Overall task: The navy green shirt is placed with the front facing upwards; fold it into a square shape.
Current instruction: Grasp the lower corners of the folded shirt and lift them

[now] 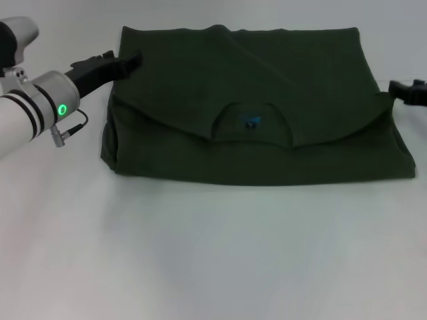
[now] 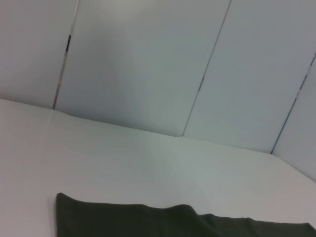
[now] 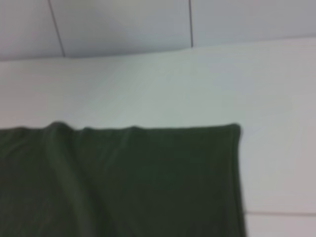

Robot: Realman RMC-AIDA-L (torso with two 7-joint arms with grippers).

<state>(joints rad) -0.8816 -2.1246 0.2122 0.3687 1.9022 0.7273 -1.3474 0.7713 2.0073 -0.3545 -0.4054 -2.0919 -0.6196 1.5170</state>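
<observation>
On the table: the shirt lies folded into a wide, dark green block on the white table, toward the far side of the head view.
Shirt shape: roughly rectangular and wider than deep, with a slightly wavy far edge and a smooth near edge.
Shirt layers: an upper layer is folded over the lower one, and its curved edge runs across the middle from left to right.
Neck: the collar opening shows as an arch near the centre of the block, with the small blue label inside it.
Lettering: none is visible on the surfaces that face up.
Left gripper: at the shirt's far left corner, its black tip over or against the cloth edge; I cannot tell how far its fingers are spread or whether they grip any fabric.
Left arm: white, with a lit green ring, reaching in from the left side.
Left wrist view: only the shirt's far edge, bare table and the grey panelled wall; no fingers are visible.
Right gripper: just beside the shirt's right edge, mostly out of view; I cannot tell its opening or any hold.
Right wrist view: a shirt corner flat on the table, with wall panels behind.
</observation>
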